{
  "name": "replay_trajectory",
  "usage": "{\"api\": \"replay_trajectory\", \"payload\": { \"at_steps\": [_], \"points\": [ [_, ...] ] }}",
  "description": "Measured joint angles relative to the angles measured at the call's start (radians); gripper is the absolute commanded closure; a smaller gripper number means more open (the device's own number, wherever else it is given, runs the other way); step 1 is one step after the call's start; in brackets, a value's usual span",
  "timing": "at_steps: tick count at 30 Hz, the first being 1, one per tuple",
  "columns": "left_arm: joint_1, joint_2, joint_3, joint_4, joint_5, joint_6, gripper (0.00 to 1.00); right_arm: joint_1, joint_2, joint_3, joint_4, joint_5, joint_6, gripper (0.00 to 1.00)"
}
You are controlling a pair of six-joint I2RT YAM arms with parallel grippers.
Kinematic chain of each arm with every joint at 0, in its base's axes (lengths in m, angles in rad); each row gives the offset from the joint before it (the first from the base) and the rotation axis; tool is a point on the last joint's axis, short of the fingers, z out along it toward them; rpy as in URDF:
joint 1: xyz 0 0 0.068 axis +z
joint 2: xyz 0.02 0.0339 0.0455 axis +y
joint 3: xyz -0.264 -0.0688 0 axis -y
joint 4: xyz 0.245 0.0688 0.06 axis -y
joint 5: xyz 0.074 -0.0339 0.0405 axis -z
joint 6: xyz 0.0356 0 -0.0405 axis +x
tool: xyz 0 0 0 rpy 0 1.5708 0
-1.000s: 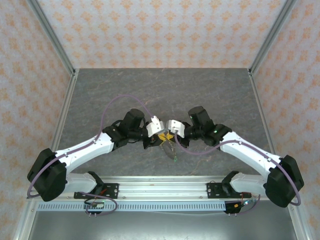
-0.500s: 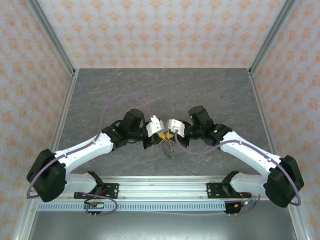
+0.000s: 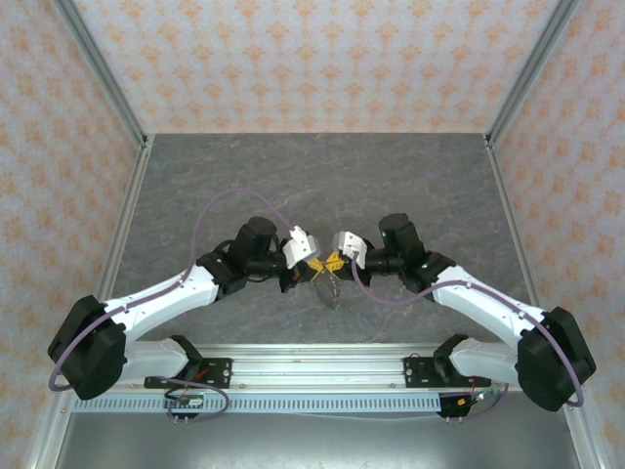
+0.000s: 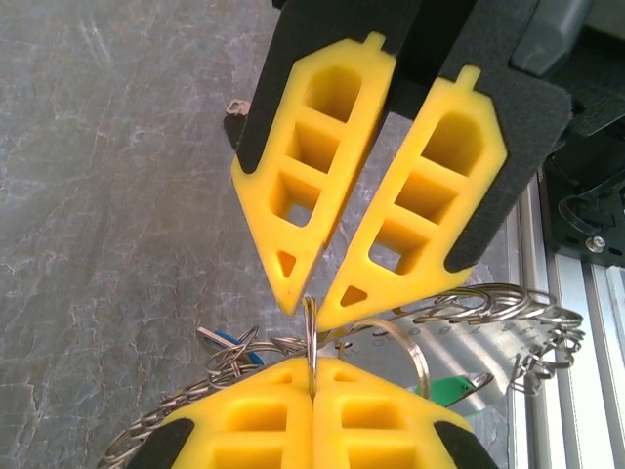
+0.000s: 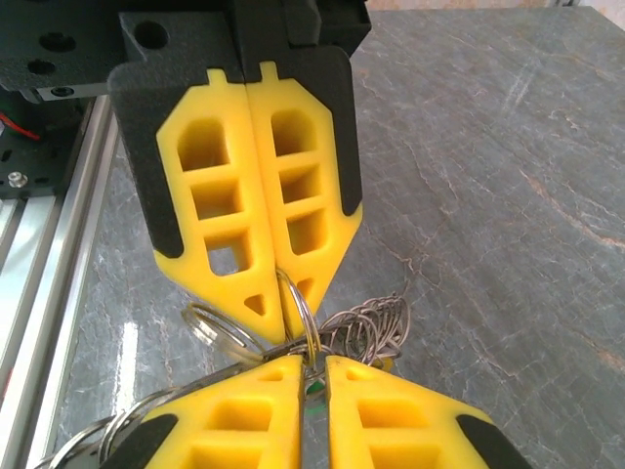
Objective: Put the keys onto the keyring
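Note:
My two grippers meet tip to tip above the middle of the table. The left gripper point(image 3: 314, 265) point(image 4: 312, 365) is shut on the edge of the keyring point(image 4: 310, 332) point(image 5: 305, 322), a thin metal ring standing on edge. The right gripper point(image 3: 334, 262) point(image 5: 312, 363) faces it with its jaws a narrow gap apart. The ring's far edge sits in that gap, and I see no pinch on it. Thin metal links point(image 4: 488, 305) point(image 5: 376, 327) and another ring point(image 4: 417, 354) hang from the bunch. Of the keys, a green head point(image 4: 454, 391) and a blue head point(image 4: 234, 346) show below.
The bunch dangles over the grey stone-patterned tabletop point(image 3: 322, 176). An aluminium rail point(image 3: 312, 371) runs along the near edge by the arm bases. Metal posts and patterned walls close in the left, right and back.
The right gripper's jaws have parted slightly and its arm has shifted a little right. The left gripper closed fully on the ring. The hanging bunch has swung up a little.

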Motion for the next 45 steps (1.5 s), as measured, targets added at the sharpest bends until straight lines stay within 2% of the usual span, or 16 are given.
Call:
{"api": "replay_trajectory", "payload": {
  "at_steps": [13, 17, 22, 26, 28, 31, 34, 36, 41, 43, 45],
  "points": [
    [0.0, -0.002, 0.0, 0.022, 0.011, -0.019, 1.0, -0.022, -0.004, -0.024, 0.055, -0.06, 0.066, 0.99],
    [0.0, -0.002, 0.001, 0.022, 0.017, -0.016, 0.89, -0.022, -0.016, -0.023, 0.035, -0.06, 0.062, 1.0],
    [0.0, 0.002, 0.018, -0.004, 0.019, -0.002, 0.84, -0.022, -0.021, 0.008, -0.004, -0.063, 0.04, 1.0],
    [0.0, 0.005, 0.048, -0.014, 0.019, 0.014, 0.87, -0.019, -0.026, 0.036, -0.029, -0.063, 0.02, 1.0],
    [0.0, 0.005, 0.052, -0.016, 0.019, 0.018, 0.97, -0.017, -0.026, 0.043, -0.042, -0.06, 0.013, 1.0],
    [0.0, 0.005, 0.051, -0.027, 0.006, 0.025, 0.96, -0.015, -0.026, 0.044, -0.052, -0.046, 0.011, 1.0],
    [0.0, 0.005, 0.05, -0.027, -0.04, 0.022, 0.93, -0.012, -0.026, 0.034, -0.029, 0.008, 0.047, 0.88],
    [0.0, 0.005, 0.039, -0.017, -0.082, 0.006, 0.92, -0.011, -0.026, 0.004, 0.017, 0.07, 0.105, 0.72],
    [0.0, 0.003, -0.034, 0.065, -0.212, -0.106, 0.91, -0.012, 0.027, -0.074, 0.093, 0.301, 0.346, 0.7],
    [0.0, -0.01, -0.077, 0.116, -0.275, -0.177, 0.91, -0.012, 0.055, -0.079, 0.093, 0.397, 0.461, 0.66],
    [0.0, -0.04, -0.119, 0.161, -0.348, -0.251, 0.89, -0.014, 0.07, -0.08, 0.092, 0.481, 0.579, 0.68]
  ]
}}
